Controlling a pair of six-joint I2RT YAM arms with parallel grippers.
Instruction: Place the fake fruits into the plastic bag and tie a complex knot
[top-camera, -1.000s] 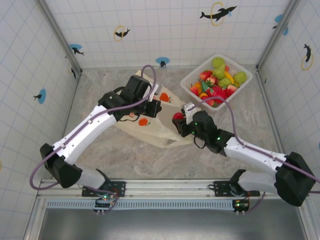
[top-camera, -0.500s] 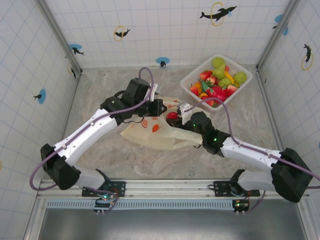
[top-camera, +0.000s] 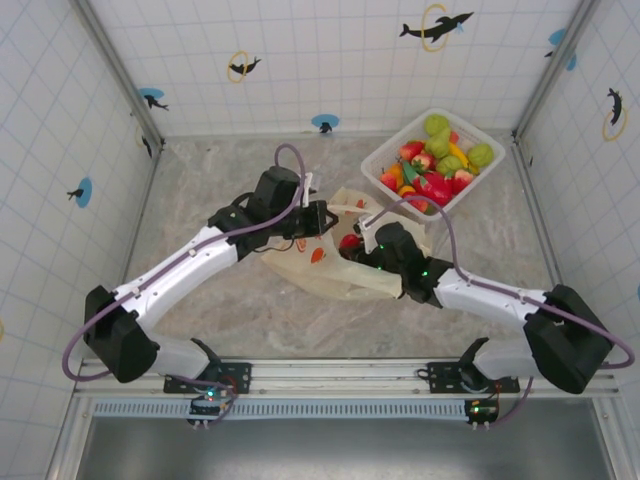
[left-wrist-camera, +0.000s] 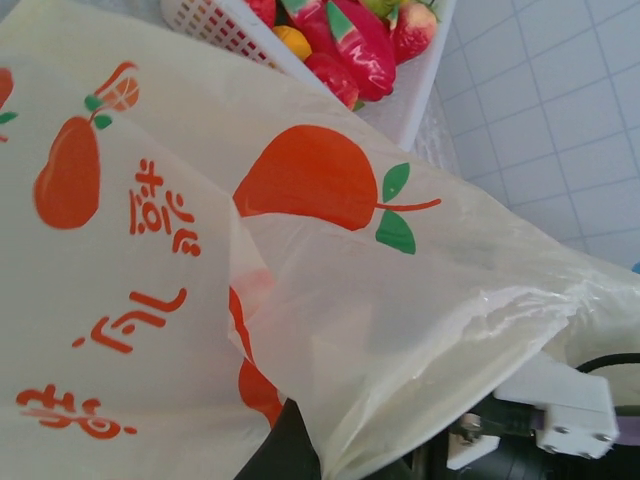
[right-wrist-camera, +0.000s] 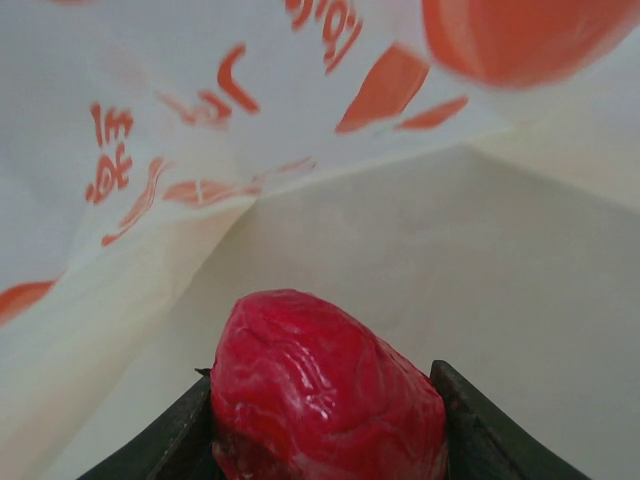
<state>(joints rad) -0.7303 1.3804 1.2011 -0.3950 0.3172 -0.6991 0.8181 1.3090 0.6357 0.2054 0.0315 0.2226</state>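
- Right gripper (top-camera: 353, 243): clamps a red fruit (top-camera: 348, 240), one of the fake fruits; sits right at the mouth of the plastic bag (top-camera: 318, 268), mid-table.
- Right wrist view: shows that glossy red piece pinched between both dark fingers (right-wrist-camera: 165, 445), with cream film and orange print above, below and ahead. Puts it inside the bag's opening.
- Left gripper (top-camera: 319, 218): pinches the bag's upper edge on the far side of the mouth and holds that edge lifted off the table (top-camera: 190, 200).
- Left wrist view: shows film hanging close to the lens, printed with orange pears and lettering; folds run down to a dark part (left-wrist-camera: 285, 455) at the bottom edge. Can't see the jaws themselves there.
- Bag body: lies slack on the marbled table between the two arms, spreading toward the near edge; far edge reaches just beside the basket.
- White basket (top-camera: 392, 138): stands in the far right corner, apart from both grippers; carries a pile of loose fruits (top-camera: 437, 165), red, orange, yellow and green.
- Can't tell through the film whether anything else lies inside the bag.
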